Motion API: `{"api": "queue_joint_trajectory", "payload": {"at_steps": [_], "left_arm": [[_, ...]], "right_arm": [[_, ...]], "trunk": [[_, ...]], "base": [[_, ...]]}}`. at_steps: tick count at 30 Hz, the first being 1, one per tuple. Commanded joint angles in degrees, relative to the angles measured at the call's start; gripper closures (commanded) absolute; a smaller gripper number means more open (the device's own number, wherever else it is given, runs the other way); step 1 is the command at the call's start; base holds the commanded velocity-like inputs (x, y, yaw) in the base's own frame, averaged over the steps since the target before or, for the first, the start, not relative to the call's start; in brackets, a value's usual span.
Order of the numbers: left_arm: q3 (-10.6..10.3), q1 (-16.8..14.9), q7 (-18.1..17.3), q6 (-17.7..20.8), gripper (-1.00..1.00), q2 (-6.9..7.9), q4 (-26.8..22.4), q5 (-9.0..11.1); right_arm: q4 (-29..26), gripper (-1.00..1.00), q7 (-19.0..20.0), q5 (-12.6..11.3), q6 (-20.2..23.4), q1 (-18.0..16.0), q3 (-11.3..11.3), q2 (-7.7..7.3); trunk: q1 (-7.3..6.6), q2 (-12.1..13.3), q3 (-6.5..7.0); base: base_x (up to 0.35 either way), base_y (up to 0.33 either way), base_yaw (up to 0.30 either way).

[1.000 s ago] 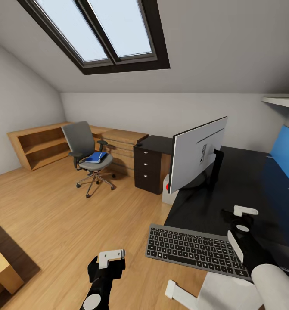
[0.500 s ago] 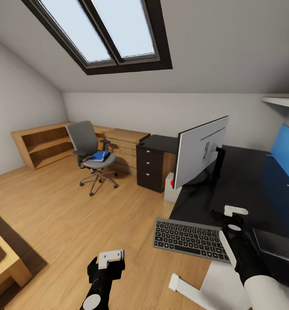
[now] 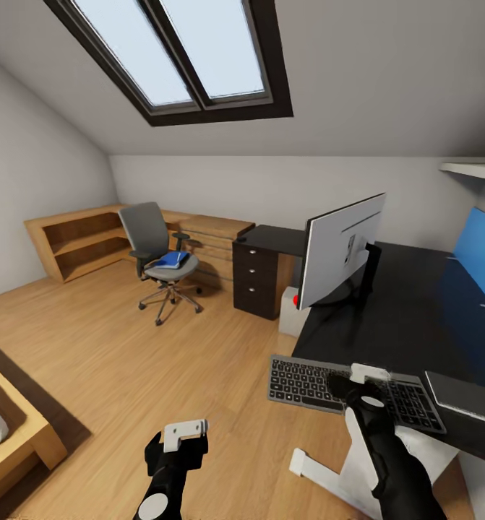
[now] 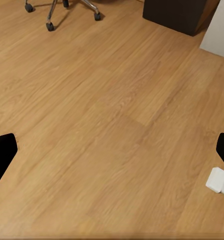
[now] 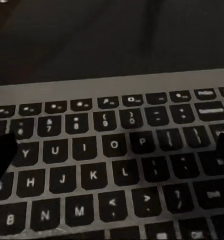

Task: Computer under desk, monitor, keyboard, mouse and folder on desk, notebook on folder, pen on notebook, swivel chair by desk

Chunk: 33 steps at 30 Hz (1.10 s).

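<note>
Lying on the one swivel chair [image 3: 155, 249] seat: one blue folder [image 3: 171, 260]. Standing on the worktop [image 3: 408, 310]: one monitor [image 3: 340, 249]. Overhanging its near edge: one keyboard [image 3: 307, 381]. Hovering over the keys: right end effector [image 3: 341, 383], released. Hanging above the floor: left end effector [image 3: 171, 448], released.
</note>
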Motion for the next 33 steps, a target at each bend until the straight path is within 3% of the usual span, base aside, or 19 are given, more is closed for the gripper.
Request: {"api": "queue_joint_trajectory", "payload": {"at_steps": [1,12,22,33], "left_arm": [[-0.1,0.0,0.4,0.1,-1.0,0.02,-0.1,0.4],[0.0,0.0,0.5,0.1,-1.0,0.02,-0.1,0.3],[0.0,0.0,0.5,0.1,-1.0,0.02,-0.1,0.3],[-0.1,0.0,0.4,0.1,-1.0,0.02,-0.1,0.3]], "right_arm": [[0.3,-1.0,-0.2,-0.3,0.4,0.1,0.2,0.54],[3.6,-1.0,-0.2,-0.4,0.8,0.3,4.6,1.88],[4.7,-1.0,-0.2,-0.4,0.8,0.3,5.2,2.37],[4.8,-1.0,-0.2,-0.4,0.8,0.3,5.3,2.42]], "trunk": [[-0.01,0.0,-0.05],[-0.01,0.0,-0.05],[-0.01,0.0,-0.05],[-0.01,0.0,-0.05]], "base": [[-0.094,0.074,0.0],[-0.026,0.021,0.0],[-0.008,0.001,0.0],[-0.15,0.029,0.0]]}}
